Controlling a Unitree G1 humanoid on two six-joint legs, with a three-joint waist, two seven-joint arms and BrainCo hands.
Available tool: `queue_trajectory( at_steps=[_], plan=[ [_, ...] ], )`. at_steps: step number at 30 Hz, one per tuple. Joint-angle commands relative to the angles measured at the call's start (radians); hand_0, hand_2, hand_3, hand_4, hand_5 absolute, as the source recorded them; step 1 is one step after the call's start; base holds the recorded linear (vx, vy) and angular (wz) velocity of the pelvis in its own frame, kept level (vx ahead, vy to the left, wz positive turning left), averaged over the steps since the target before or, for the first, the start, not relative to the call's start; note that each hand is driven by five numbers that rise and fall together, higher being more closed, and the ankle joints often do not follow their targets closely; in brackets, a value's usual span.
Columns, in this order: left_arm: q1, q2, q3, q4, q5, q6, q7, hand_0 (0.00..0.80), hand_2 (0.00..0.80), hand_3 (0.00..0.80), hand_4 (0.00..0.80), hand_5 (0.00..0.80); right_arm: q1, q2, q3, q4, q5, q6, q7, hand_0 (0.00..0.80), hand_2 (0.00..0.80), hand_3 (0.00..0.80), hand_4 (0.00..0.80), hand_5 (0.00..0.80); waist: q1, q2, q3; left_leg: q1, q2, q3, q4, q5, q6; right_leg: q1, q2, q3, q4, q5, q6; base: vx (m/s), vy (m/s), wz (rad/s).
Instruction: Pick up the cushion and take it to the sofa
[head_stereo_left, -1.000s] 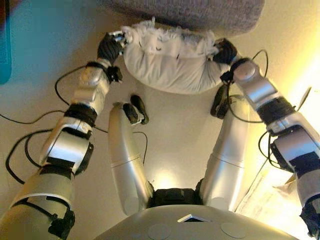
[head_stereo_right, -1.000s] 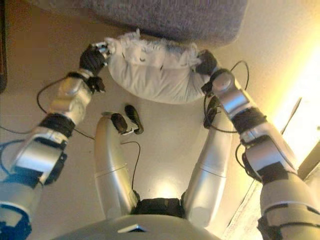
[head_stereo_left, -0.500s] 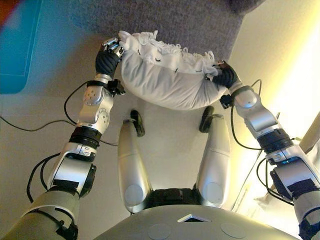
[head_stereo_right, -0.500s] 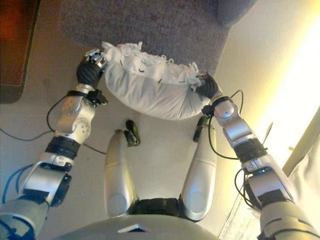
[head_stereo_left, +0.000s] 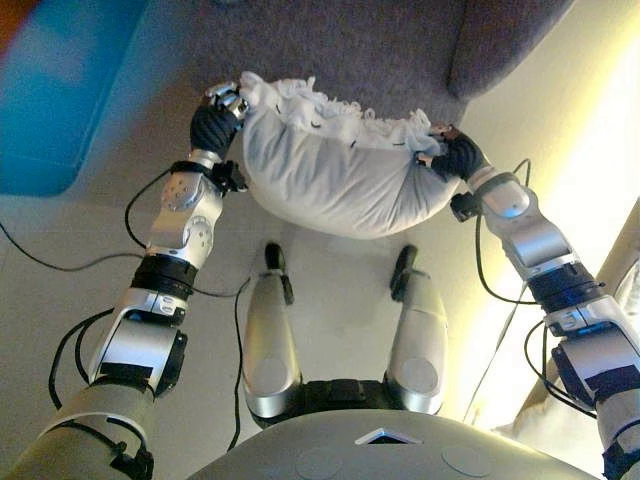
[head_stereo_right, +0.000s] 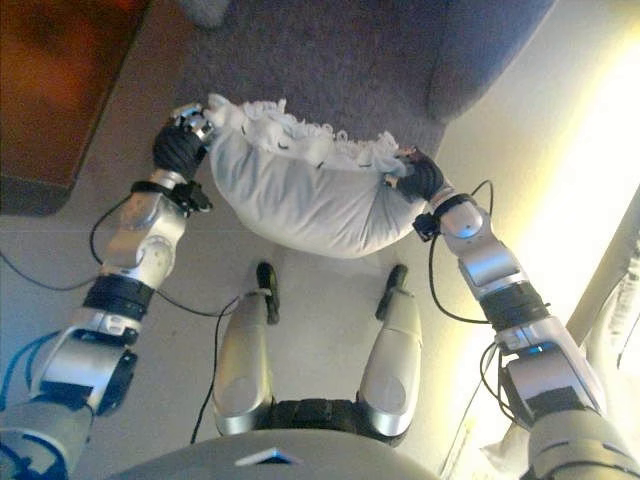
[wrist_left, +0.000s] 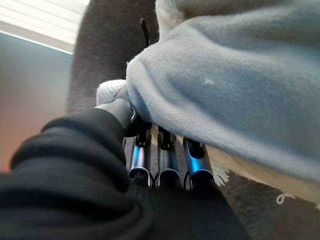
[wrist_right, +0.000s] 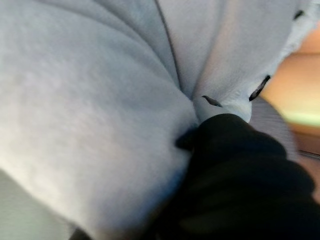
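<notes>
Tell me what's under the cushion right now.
Below the held cushion, the grey sofa shows past its far edge and pale floor near. What lies directly beneath is covered.

cushion (head_stereo_left: 335, 175) soft matt pale cloth, frayed fluffy fringe along top edge; sofa (head_stereo_left: 370, 50) coarse grey woven fabric, matt; floor (head_stereo_left: 340, 270) smooth pale, slight sheen; left robot hand (wrist_left: 162, 160) glossy metal fingers, ribbed matt black cover
</notes>
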Motion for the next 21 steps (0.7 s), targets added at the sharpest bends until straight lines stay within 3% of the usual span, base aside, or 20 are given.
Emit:
queue_trajectory(
  at_steps=[1,5,10,21],
  plan=[
    [0.035,-0.032,-0.064,-0.108,0.038,0.032,-0.087,0.800,0.800,0.800,0.800,0.800,0.081,0.060,-0.084,-0.107,0.145,-0.113,0.035,0.800,0.800,0.800,0.800,0.800,0.028,-0.037,-0.235,0.179,-0.053,0.121,-0.203,0.055,0.054,0.241,-0.017,-0.093,-0.209,0.069,0.039,0.182,-0.123,0.49],
    [0.073,-0.039,-0.055,-0.105,0.040,0.057,-0.083,0.800,0.800,0.800,0.800,0.800,0.101,0.078,-0.080,-0.070,0.151,-0.106,0.049,0.800,0.800,0.800,0.800,0.800,0.039,-0.032,-0.312,0.288,-0.065,0.110,-0.324,0.085,0.061,0.330,0.010,-0.098,-0.284,0.088,0.049,0.167,-0.014,0.31],
    [0.086,-0.044,-0.057,-0.078,0.050,0.101,-0.064,0.800,0.800,0.800,0.800,0.800,0.113,0.096,-0.065,-0.041,0.179,-0.048,0.076,0.800,0.800,0.800,0.800,0.800,0.039,-0.037,-0.377,0.372,-0.063,0.135,-0.364,0.085,0.063,0.401,0.025,-0.104,-0.314,0.090,0.049,0.111,-0.011,0.03],
    [0.148,-0.039,-0.010,-0.107,0.040,0.140,-0.093,0.800,0.800,0.800,0.800,0.800,0.142,0.089,-0.074,-0.057,0.160,-0.001,0.116,0.800,0.800,0.800,0.800,0.800,0.045,-0.035,-0.418,0.456,-0.081,0.145,-0.382,0.062,0.073,0.471,0.025,-0.110,-0.321,0.089,0.041,0.086,0.044,-0.04]
  ],
)
